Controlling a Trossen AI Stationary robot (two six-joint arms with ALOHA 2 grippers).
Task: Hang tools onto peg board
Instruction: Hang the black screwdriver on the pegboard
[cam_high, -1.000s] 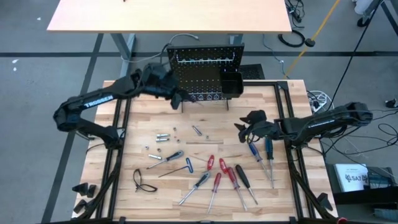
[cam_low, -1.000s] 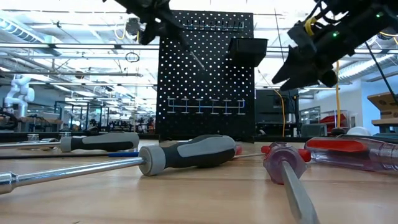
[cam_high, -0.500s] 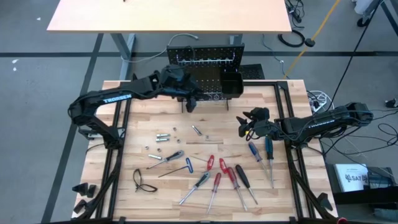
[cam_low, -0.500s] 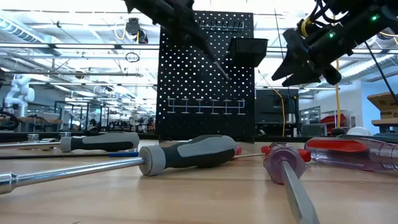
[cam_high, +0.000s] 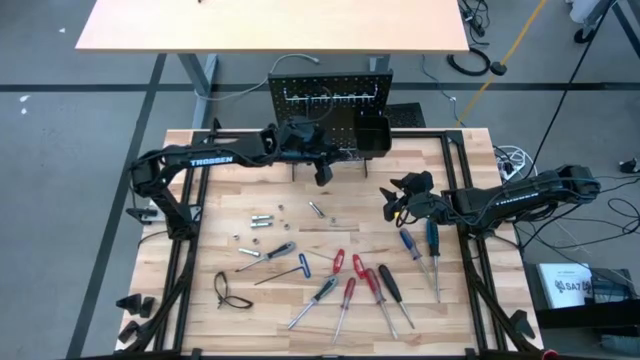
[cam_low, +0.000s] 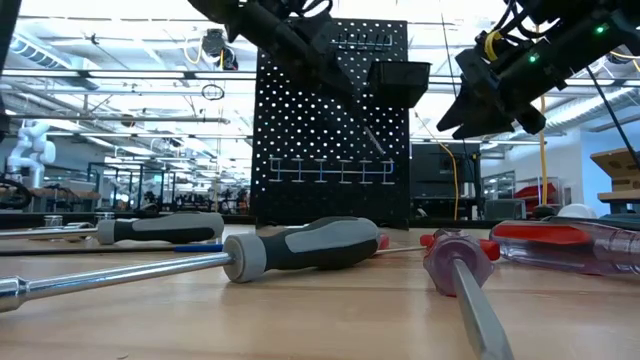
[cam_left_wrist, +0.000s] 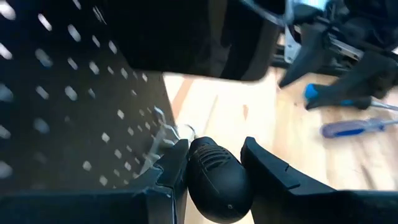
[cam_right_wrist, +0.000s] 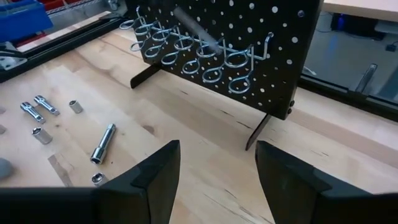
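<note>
The left gripper (cam_left_wrist: 214, 163) clenches a black-handled screwdriver (cam_left_wrist: 217, 180) by its stiff, grippy handle, shaft toward the peg board (cam_high: 322, 108) at twelve o'clock; the right gripper (cam_high: 392, 203) hangs open, empty.

Robotics lab, open-plan. Grey concrete floor (cam_high: 60, 150) with tape lines, a second desk (cam_high: 270, 25) behind the wooden tabletop (cam_high: 250, 180), loose cables (cam_high: 470, 62) on the floor. Beyond the peg board (cam_low: 330, 120): bare ceiling trusses (cam_low: 120, 80), rows of benches, another white robot arm (cam_low: 25, 150).
</note>
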